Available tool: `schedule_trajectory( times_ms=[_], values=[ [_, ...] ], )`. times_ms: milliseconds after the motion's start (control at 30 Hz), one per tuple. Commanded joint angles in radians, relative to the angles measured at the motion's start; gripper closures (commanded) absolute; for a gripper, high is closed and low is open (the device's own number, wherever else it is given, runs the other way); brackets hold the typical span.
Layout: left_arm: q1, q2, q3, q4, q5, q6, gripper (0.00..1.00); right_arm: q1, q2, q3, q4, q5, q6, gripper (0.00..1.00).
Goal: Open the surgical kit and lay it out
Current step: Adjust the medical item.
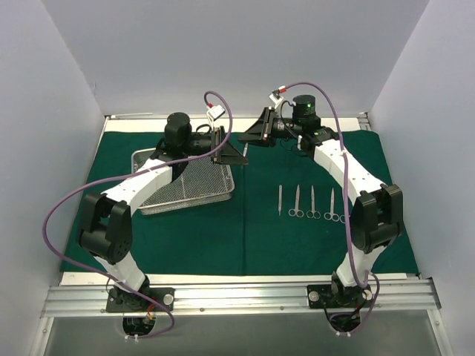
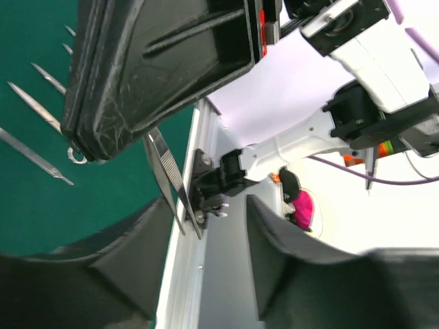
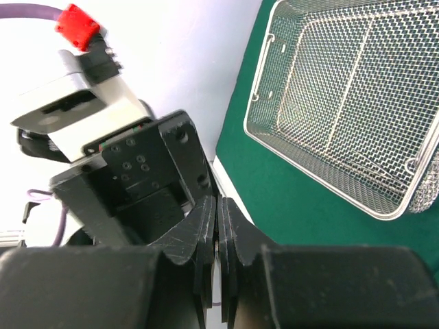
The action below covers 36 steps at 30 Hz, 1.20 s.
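Observation:
The dark green cloth lies spread flat over the table. On its left part stands the silver wire-mesh tray, also in the right wrist view. Several slim steel instruments lie side by side on the right part of the cloth. Above the back middle my two grippers meet tip to tip. My right gripper is shut on steel tweezers, which hang from its fingers. My left gripper stands open, the tweezers' tip between its fingers, close to the left one.
A white table rim and a metal rail border the cloth. Grey walls close in the left, back and right sides. Purple cables loop off both arms. The tray's near right corner lies close to the laid-out instruments.

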Motion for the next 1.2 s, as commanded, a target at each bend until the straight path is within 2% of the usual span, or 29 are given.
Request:
schedule_trajectory(
  times_ms=[0, 33, 67, 133, 267, 300, 333, 400, 433, 467, 500, 567, 600, 667, 700, 767, 833, 867, 900, 933, 1000, 1033, 1067, 1133, 1167],
  values=[
    [-0.007, 0.025, -0.04, 0.252, 0.074, -0.152, 0.48, 0.007, -0.041, 0.005, 0.086, -0.023, 0.014, 1.0],
    [-0.007, 0.028, -0.049, 0.279, 0.079, -0.17, 0.51, 0.005, -0.041, 0.005, 0.092, -0.018, 0.02, 1.0],
    [-0.007, 0.033, -0.057, 0.294, 0.084, -0.183, 0.59, 0.007, -0.04, 0.005, 0.105, -0.015, 0.022, 1.0],
    [-0.007, 0.039, -0.062, 0.339, 0.1, -0.219, 0.67, 0.007, -0.038, 0.004, 0.123, -0.003, 0.031, 1.0],
    [-0.004, 0.05, -0.072, 0.406, 0.11, -0.279, 0.95, 0.008, -0.04, 0.005, 0.12, 0.014, 0.027, 1.0],
    [-0.002, 0.05, -0.074, 0.406, 0.108, -0.289, 0.98, 0.007, -0.041, 0.01, 0.113, 0.014, 0.019, 1.0],
    [0.001, 0.051, -0.077, 0.405, 0.107, -0.293, 0.98, 0.007, -0.041, 0.018, 0.09, 0.017, -0.001, 0.93],
    [0.007, 0.051, -0.078, 0.388, 0.107, -0.304, 0.98, 0.005, -0.043, 0.086, -0.091, 0.072, -0.143, 0.76],
    [0.012, 0.053, -0.083, 0.386, 0.107, -0.309, 0.98, 0.005, -0.04, 0.112, -0.157, 0.092, -0.201, 0.74],
    [0.015, 0.053, -0.086, 0.394, 0.111, -0.318, 0.98, 0.005, -0.035, 0.143, -0.302, 0.154, -0.261, 0.69],
    [0.018, 0.051, -0.089, 0.397, 0.113, -0.324, 0.98, 0.004, -0.034, 0.203, -0.376, 0.207, -0.386, 0.58],
    [0.024, 0.047, -0.098, 0.389, 0.12, -0.325, 0.98, 0.011, -0.04, 0.244, -0.522, 0.306, -0.494, 0.51],
    [0.027, 0.047, -0.103, 0.389, 0.123, -0.341, 0.98, 0.014, -0.049, 0.255, -0.558, 0.401, -0.6, 0.48],
    [0.027, 0.045, -0.114, 0.418, 0.14, -0.391, 0.98, 0.045, -0.096, 0.249, -0.598, 0.522, -0.691, 0.46],
    [0.026, 0.042, -0.124, 0.443, 0.146, -0.422, 0.98, 0.06, -0.118, 0.237, -0.593, 0.637, -0.735, 0.44],
    [0.026, 0.028, -0.161, 0.518, 0.153, -0.492, 0.98, 0.121, -0.206, 0.145, -0.528, 0.725, -0.876, 0.41],
    [0.027, 0.015, -0.181, 0.567, 0.159, -0.557, 0.98, 0.169, -0.262, 0.043, -0.483, 0.885, -1.032, 0.25],
    [0.026, -0.005, -0.195, 0.54, 0.16, -0.559, 0.98, 0.209, -0.317, 0.009, -0.436, 0.903, -1.102, 0.23],
    [0.026, -0.018, -0.201, 0.514, 0.156, -0.546, 0.98, 0.23, -0.348, -0.027, -0.412, 0.925, -1.159, 0.08],
    [0.026, -0.03, -0.206, 0.483, 0.154, -0.53, 0.98, 0.253, -0.38, -0.06, -0.386, 0.989, -1.203, 0.0],
    [0.022, -0.067, -0.188, 0.234, 0.154, -0.365, 0.98, 0.296, -0.469, -0.142, -0.314, 1.022, -1.292, 0.0],
    [0.021, -0.087, -0.169, 0.089, 0.145, -0.274, 0.98, 0.3, -0.512, -0.157, -0.302, 0.975, -1.329, 0.0],
    [0.019, -0.094, -0.148, -0.153, 0.139, -0.099, 0.98, 0.3, -0.524, -0.16, -0.323, 0.907, -1.366, 0.0],
    [0.012, -0.104, -0.08, -0.373, 0.131, 0.048, 0.98, 0.31, -0.531, -0.142, -0.44, 0.816, -1.453, 0.02],
    [0.01, -0.105, -0.065, -0.539, 0.133, 0.114, 0.98, 0.316, -0.524, -0.128, -0.487, 0.751, -1.504, 0.04]
  ],
)
